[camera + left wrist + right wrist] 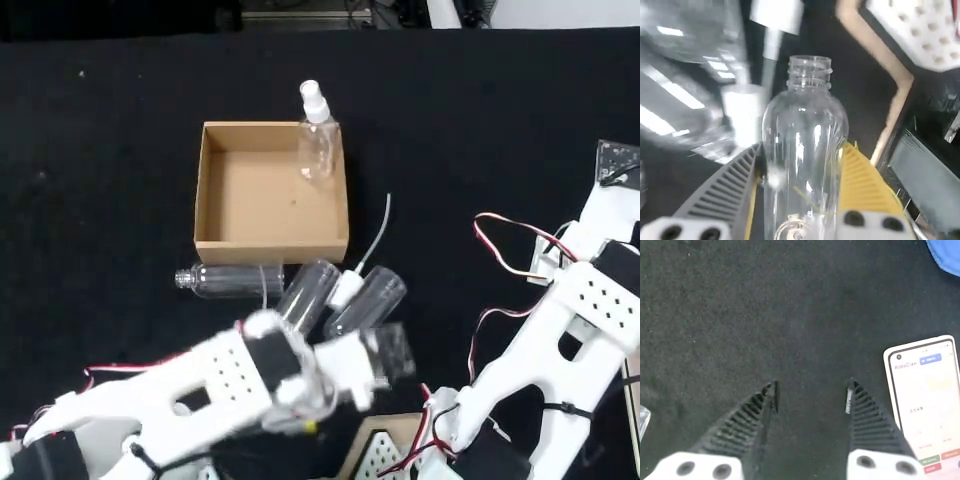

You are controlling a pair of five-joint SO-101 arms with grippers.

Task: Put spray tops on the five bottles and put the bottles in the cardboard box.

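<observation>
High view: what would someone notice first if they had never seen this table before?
Probably the brown cardboard box in the middle of the black table, with one bottle with a spray top standing at its far right corner. Next come the clear bottles lying in front of the box. Near the table's front edge, the left arm's jaws are clamped on a topless bottle.

Item: phone [922,405], lying on the black table [790,315]. On its lit screen we find a heading line and small coloured labels, too small for us to read surely.
</observation>
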